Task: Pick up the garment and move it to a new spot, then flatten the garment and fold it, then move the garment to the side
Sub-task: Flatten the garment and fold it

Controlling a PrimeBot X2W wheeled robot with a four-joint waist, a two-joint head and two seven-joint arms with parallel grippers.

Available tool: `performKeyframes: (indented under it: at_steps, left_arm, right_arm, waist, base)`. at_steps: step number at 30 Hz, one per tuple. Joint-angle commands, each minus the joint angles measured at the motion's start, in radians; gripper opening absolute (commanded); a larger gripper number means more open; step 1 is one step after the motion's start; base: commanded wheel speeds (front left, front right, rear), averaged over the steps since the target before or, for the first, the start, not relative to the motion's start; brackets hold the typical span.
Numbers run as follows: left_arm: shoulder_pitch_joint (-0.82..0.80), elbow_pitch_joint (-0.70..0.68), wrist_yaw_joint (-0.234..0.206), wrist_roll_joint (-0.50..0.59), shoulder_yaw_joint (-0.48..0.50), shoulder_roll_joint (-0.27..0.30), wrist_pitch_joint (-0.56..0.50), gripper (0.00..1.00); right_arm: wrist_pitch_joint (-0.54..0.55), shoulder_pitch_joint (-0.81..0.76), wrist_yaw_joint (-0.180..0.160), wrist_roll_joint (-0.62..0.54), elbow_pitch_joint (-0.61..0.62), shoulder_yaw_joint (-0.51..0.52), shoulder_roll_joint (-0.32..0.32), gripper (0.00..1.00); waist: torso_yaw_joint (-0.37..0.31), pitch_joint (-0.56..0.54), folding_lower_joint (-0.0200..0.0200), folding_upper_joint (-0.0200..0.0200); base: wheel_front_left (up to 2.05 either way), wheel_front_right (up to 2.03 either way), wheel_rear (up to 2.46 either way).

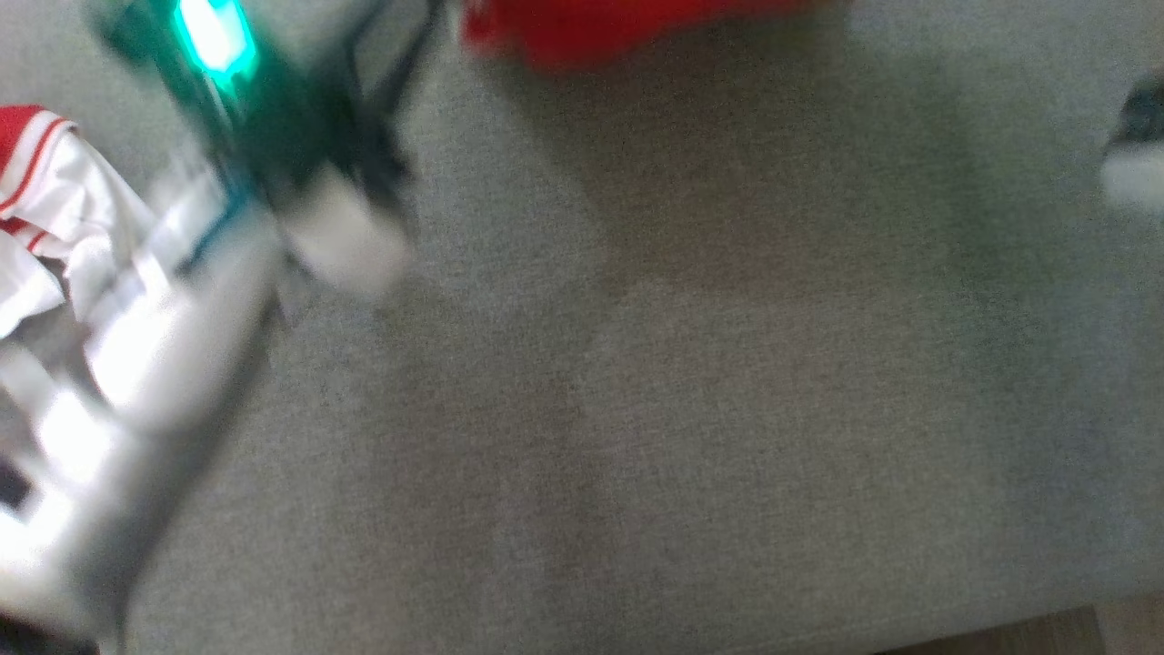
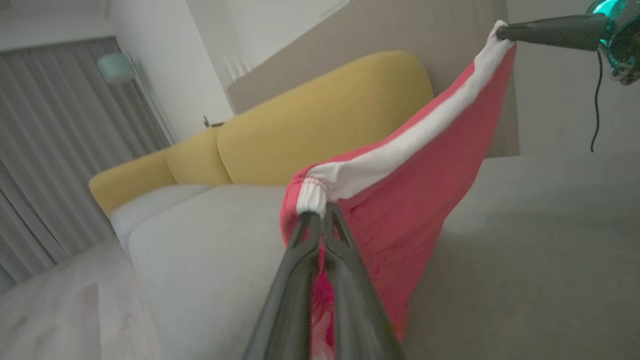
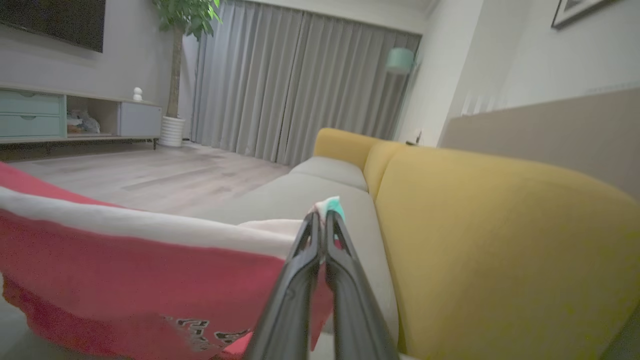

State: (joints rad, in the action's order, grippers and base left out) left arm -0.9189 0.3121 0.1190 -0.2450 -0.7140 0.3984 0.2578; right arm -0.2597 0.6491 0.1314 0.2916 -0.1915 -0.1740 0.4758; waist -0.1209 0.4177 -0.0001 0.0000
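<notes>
The garment (image 2: 400,200) is red with a white band and hangs stretched in the air between my two grippers. In the left wrist view my left gripper (image 2: 320,216) is shut on the gathered end of the white band. My right gripper (image 2: 501,32) pinches the band's other end at the upper right. Seen from the right wrist, my right gripper (image 3: 322,220) is shut on the garment (image 3: 125,270), which shows dark lettering low down. In the blurred head view the garment (image 1: 618,27) is a red patch at the top edge, and my left arm (image 1: 227,182) reaches toward it.
Below lies a grey sofa seat (image 1: 682,409) with a yellow backrest (image 3: 500,250). A white cloth with red stripes (image 1: 55,200) lies at the left of the head view. Wooden floor (image 3: 150,175), curtains (image 3: 300,85) and a low cabinet (image 3: 50,115) stand beyond.
</notes>
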Motion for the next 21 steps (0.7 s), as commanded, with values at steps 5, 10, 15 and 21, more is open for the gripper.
performKeyframes:
  at_steps: [5,10,15,21]
  left_arm:
    - [0.286,-0.062,-0.056,0.004,0.003,0.024,0.004,0.0]
    - [0.497,-0.06,-0.08,0.004,-0.039,0.015,0.004,0.0]
    - [0.624,-0.084,-0.095,-0.015,-0.057,0.023,0.004,0.0]
    - [0.707,-0.189,-0.124,-0.051,-0.049,0.044,-0.004,0.0]
  right_arm:
    - [-0.002,-0.26,-0.001,0.01,0.044,0.076,-0.022,0.0]
    - [0.0,-0.497,-0.001,0.031,0.092,0.133,-0.054,0.0]
    - [0.027,-0.637,-0.001,0.024,0.188,0.174,-0.061,0.0]
    - [0.085,-0.738,-0.001,0.019,0.319,0.265,-0.079,0.0]
  waist:
    - [-0.002,-0.082,0.0001,0.0]
    - [-0.012,-0.149,0.0001,0.0]
    - [-0.025,-0.177,0.0001,0.0]
    - [-0.016,-0.175,0.0001,0.0]
  base:
    - [0.0,0.0,0.0]
    - [0.0,0.0,0.0]
    - [0.0,0.0,0.0]
    - [0.0,0.0,0.0]
